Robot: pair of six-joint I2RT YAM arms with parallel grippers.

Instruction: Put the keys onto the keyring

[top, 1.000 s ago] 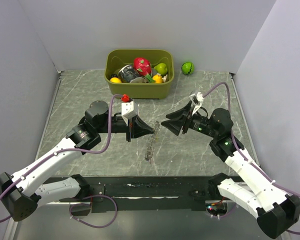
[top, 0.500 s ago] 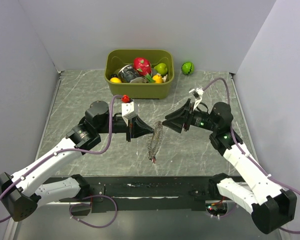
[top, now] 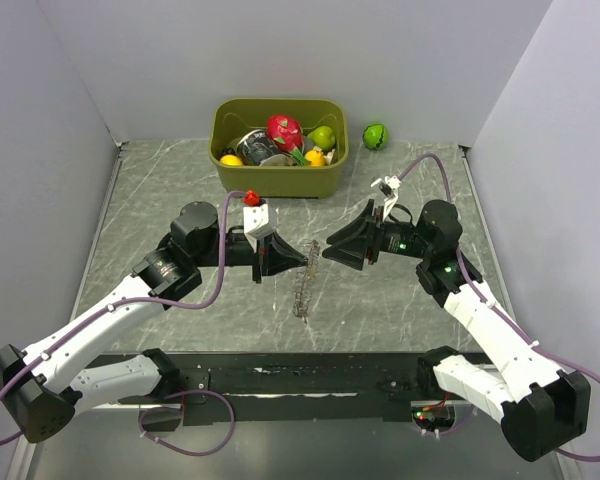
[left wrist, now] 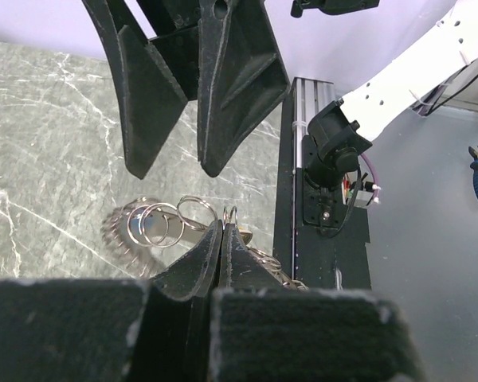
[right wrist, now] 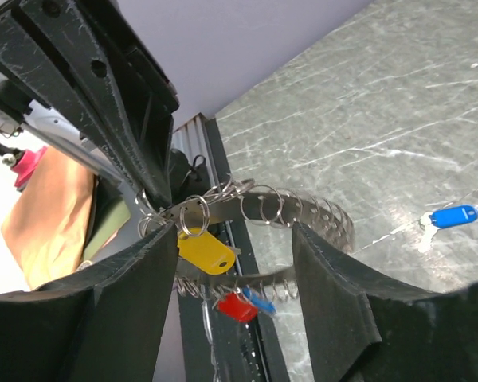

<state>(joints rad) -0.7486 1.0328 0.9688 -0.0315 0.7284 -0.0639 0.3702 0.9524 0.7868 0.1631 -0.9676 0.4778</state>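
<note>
Keyring (right wrist: 295, 205) partly behind right claw (right wrist: 233, 247)

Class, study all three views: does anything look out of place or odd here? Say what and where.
A blue key lies alone on the table, apart from the keyring where the yellow key and red key hang. A green toy fruit also sits outside the bin.

keyring (top: 303, 290) above table (top: 150, 210) | bin (top: 278, 185) behind | key (right wrist: 452, 216) apparently on table
</note>
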